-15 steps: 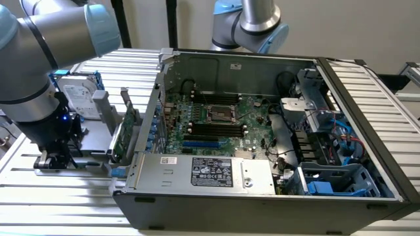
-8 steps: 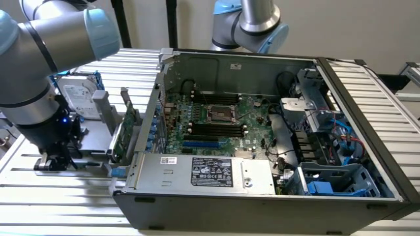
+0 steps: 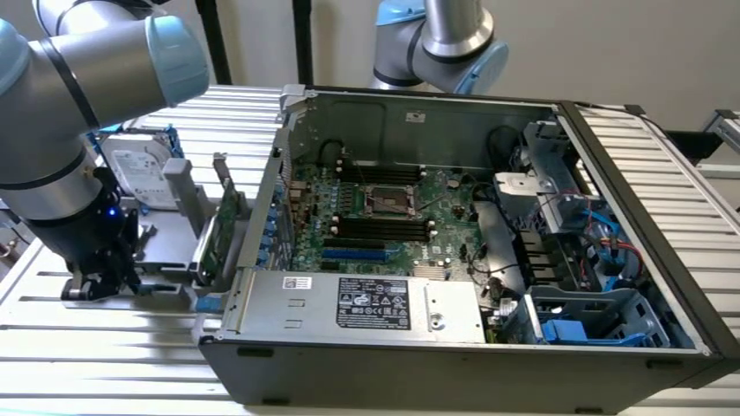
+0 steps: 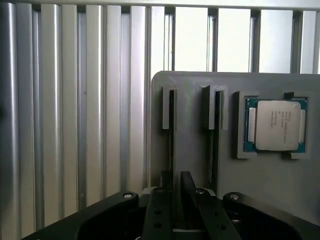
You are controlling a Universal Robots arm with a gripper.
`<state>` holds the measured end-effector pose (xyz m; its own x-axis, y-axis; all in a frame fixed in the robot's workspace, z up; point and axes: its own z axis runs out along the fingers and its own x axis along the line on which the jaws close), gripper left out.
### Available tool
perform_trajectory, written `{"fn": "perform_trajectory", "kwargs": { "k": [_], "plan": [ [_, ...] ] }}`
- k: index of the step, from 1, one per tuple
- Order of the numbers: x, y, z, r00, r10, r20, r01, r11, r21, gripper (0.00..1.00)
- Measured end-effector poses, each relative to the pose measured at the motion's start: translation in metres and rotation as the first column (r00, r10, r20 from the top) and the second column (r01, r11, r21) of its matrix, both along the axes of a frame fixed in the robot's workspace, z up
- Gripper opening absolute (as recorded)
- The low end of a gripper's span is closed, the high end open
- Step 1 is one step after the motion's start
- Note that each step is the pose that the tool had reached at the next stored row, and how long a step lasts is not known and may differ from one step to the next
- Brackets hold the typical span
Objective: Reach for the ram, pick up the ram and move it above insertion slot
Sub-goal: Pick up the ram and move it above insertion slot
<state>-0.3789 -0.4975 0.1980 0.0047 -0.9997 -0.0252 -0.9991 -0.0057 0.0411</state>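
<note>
Over slatted table (image 3: 116, 347), arm (image 3: 47, 147) points pincer (image 4: 175, 184) down onto grey holder (image 4: 190, 100), grip unclear.

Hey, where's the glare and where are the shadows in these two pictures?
Wrist view: the table slats beyond the gray holder wash out white; the tool is dark. Exterior view: the computer case throws a soft shadow onto the table.
</note>
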Motion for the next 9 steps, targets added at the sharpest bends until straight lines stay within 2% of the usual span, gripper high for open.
{"fn": "perform_trajectory", "kwargs": {
  "k": [2, 9],
  "plan": [
    [-0.0001, 0.0, 0.0, 1.0, 0.0, 0.0, 0.0, 1.0, 0.0, 0.13],
    [-0.0001, 0.0, 0.0, 1.0, 0.0, 0.0, 0.0, 1.0, 0.0007, 0.13]
  ]
}}
